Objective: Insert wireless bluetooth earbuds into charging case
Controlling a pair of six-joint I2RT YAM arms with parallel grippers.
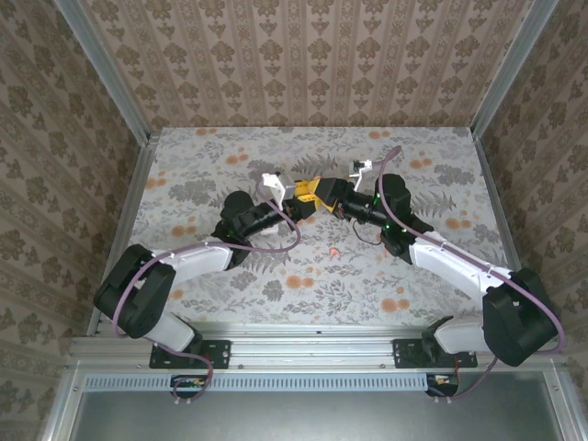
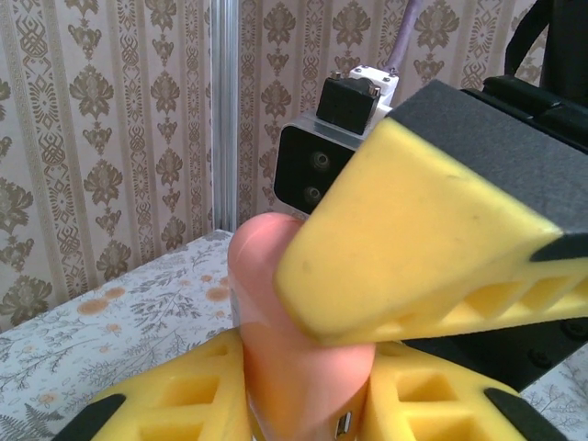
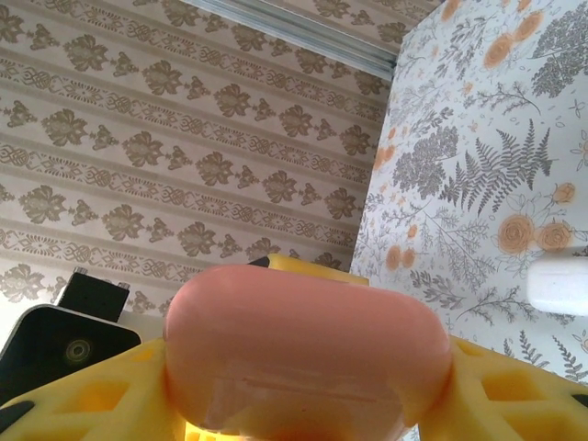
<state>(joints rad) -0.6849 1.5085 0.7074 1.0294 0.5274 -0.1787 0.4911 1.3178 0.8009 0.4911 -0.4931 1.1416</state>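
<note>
The table (image 1: 303, 299) is covered with a pale cloth printed with grey ferns and leaves and with small orange flowers, and this same cloth is seen at the right side of the right wrist view (image 3: 478, 165). Walls with beige wallpaper (image 1: 312, 64) in a repeated brown ornament stand on three sides of it, and a metal post rises at the back left corner (image 1: 106, 69) and another at the back right corner (image 1: 516, 64). Along the near edge runs a silver metal rail (image 1: 312, 349), then a strip with many small slots (image 1: 312, 379), and below it lies a flat grey panel (image 1: 312, 418).
</note>
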